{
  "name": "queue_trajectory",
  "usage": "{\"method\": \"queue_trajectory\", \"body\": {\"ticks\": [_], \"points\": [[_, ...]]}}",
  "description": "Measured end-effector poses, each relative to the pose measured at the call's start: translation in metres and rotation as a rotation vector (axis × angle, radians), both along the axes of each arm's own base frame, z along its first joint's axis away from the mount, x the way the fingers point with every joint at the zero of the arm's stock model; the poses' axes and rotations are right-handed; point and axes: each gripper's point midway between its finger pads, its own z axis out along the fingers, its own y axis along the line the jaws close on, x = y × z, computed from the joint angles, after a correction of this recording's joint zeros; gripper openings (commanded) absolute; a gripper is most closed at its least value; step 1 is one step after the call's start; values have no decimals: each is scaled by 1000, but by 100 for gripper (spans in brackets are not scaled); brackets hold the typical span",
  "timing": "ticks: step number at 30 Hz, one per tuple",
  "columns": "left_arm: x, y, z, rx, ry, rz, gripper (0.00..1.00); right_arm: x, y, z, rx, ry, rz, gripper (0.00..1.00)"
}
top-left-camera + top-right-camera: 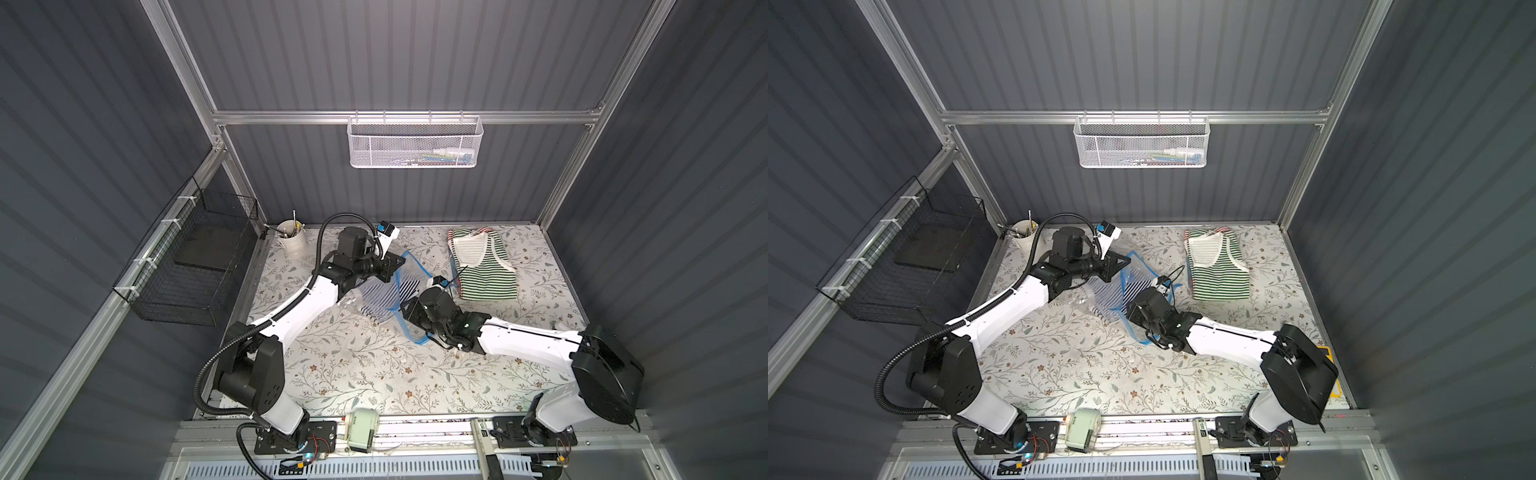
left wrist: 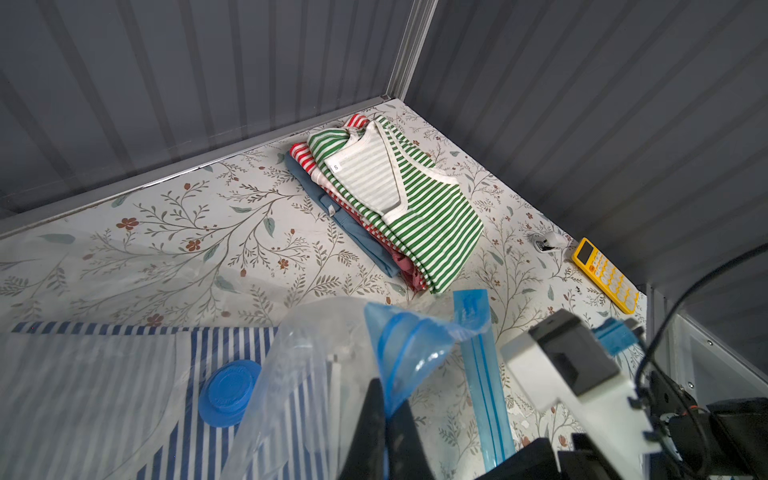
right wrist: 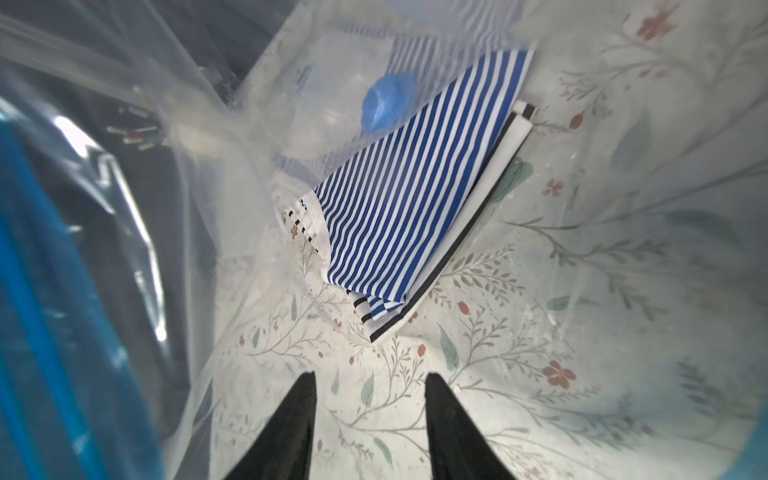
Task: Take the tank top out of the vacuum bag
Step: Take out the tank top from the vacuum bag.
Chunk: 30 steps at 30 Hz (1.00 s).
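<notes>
**Item: vacuum bag (image 2: 307,353).** Large clear crinkled plastic, with a bright blue zip strip (image 2: 484,374) along its mouth and a round blue valve cap (image 2: 230,392) on the upper sheet.
- Location: mid-table on the floral tabletop (image 1: 353,374), between the two arms, near a stack of folded clothes (image 1: 484,266) topped by a green-striped vest.
- Orientation: in both top views the zip edge runs roughly from the front of the table to the back. The mouth faces the right arm's side and stands open, with its upper lip lifted.

**Contents: tank top (image 3: 415,178).** Blue and white stripes, folded to a flat oblong that lies on the bag's lower sheet, partly under the valve cap.
- Orientation: the long axis leads away from the right gripper, and a narrow end is nearest its fingertips. The stripes run lengthwise.
- Black-and-white edging shows at the underside of the fold.

**Tools.**
- Left gripper (image 2: 384,411): fingers closed tight, pinching the bag's upper lip just beside the zip strip.
- Right gripper (image 3: 371,376): inside the bag's mouth, fingers moderately apart with nothing between them, short of the tank top and not touching it.
</notes>
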Motion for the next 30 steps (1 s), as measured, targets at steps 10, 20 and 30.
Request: {"method": "queue_trajectory", "body": {"ticks": [10, 20, 30], "points": [[-1, 1, -1, 0, 0, 0, 0, 20, 30, -35, 87, 153, -41, 37], [-5, 3, 9, -10, -19, 0, 0, 40, 24, -69, 128, 255, -124, 36], [-5, 3, 9, -10, -19, 0, 0, 55, 30, -83, 135, 285, -138, 34]]}}
